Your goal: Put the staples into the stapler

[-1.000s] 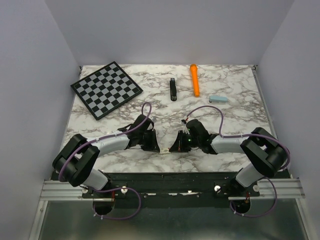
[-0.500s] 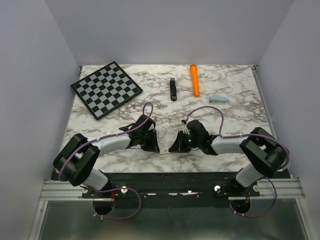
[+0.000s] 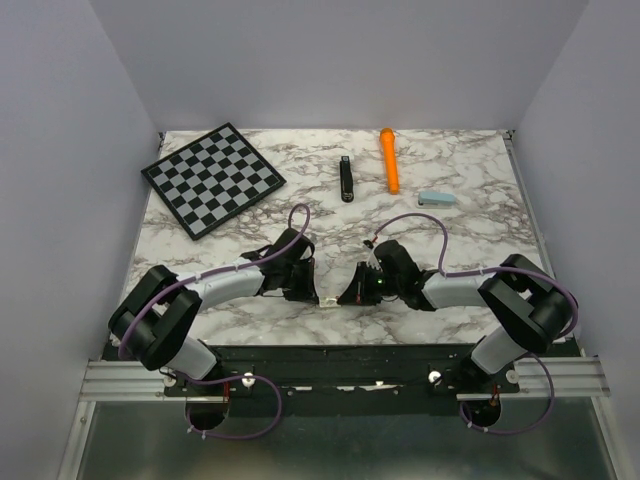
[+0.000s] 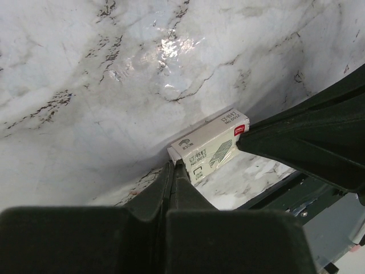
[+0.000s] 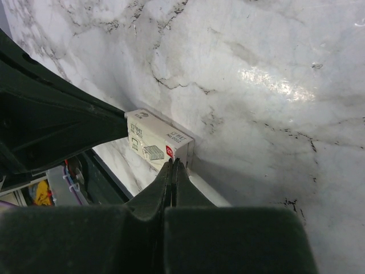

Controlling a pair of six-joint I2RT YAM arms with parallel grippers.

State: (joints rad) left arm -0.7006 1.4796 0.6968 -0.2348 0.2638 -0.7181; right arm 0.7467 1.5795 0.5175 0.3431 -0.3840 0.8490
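Observation:
The black stapler [image 3: 346, 180] lies far back at the table's middle, shut, with no gripper near it. The staples themselves are out of view. A small white cardboard box [image 4: 210, 148] printed with a staple drawing lies near the table's front edge [image 3: 327, 299]. My left gripper [image 4: 173, 166] is shut, its tips against one end of that box. My right gripper [image 5: 173, 162] is shut too, tips against the other end of the box [image 5: 157, 142]. Nothing shows between either pair of fingers. The two grippers face each other across the box [image 3: 312, 297] [image 3: 343, 297].
An orange marker [image 3: 389, 160] lies just right of the stapler. A pale blue little box [image 3: 436, 198] sits further right. A chessboard [image 3: 213, 178] covers the back left corner. The black base rail [image 3: 330, 355] runs just in front of the white box.
The left forearm has crept slightly to the right. Both grippers stay low at the white box. The stapler, marker and blue box have not moved.

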